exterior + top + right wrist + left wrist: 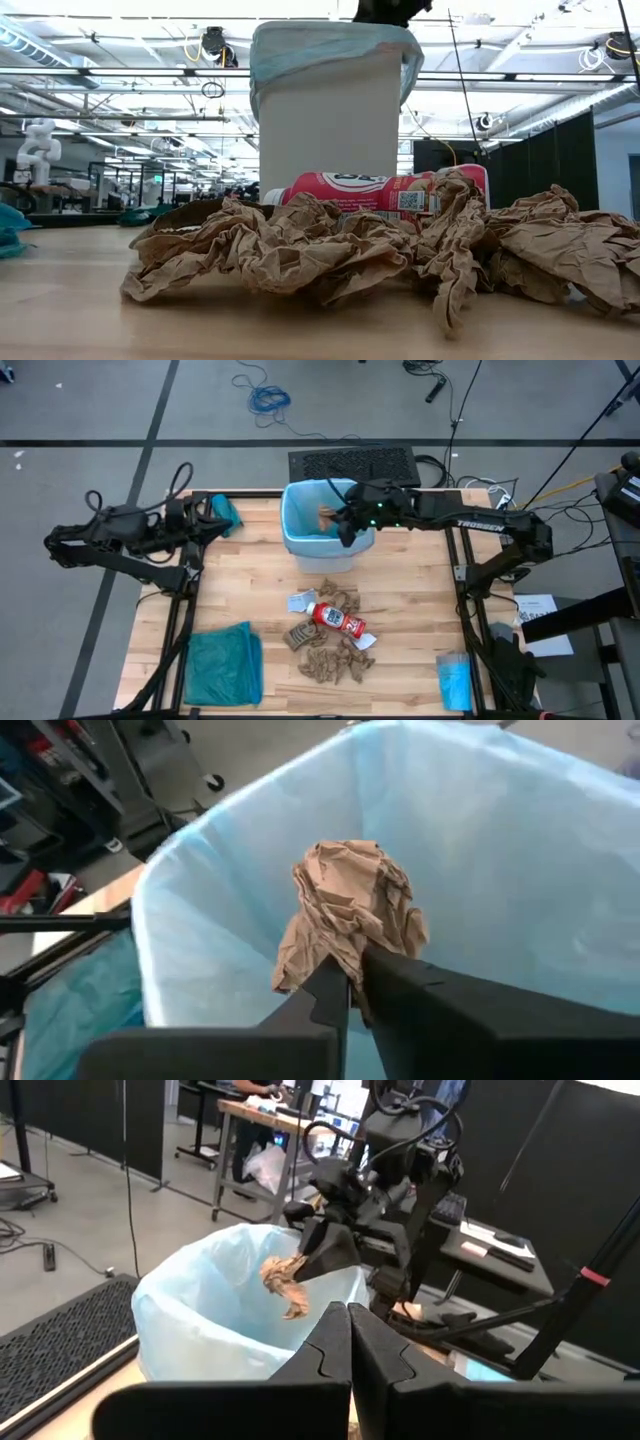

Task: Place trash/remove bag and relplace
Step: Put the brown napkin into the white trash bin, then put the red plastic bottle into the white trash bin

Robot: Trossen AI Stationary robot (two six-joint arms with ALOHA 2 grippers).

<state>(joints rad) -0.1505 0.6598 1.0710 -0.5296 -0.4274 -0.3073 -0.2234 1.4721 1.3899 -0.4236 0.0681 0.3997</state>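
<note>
A white bin [325,548] lined with the pale blue bag [300,510] stands at the table's far middle. My right gripper [350,975] reaches over its opening from the right, shut on a crumpled brown paper scrap [350,905]. The rest of the trash lies in a heap [330,645] on the table's middle: brown scraps, a red-and-white bottle [338,620] and a whitish wrapper [300,602]. My left gripper [350,1315] is shut and holds nothing, level at the far left, pointing toward the bin. My right gripper pinches the paper scrap's near part [335,955] between its two fingers. The fingers slant down from the table's right. The scrap is held at the bag's open mouth and hangs off the fingertips [318,1252] in the left wrist view.
A darker teal-green bag [222,665] lies at the near left, and more teal cloth [225,515] sits at the far left beside my left arm. A small blue packet [453,680] lies at the near right. A black mat [352,463] lies beyond the far edge.
</note>
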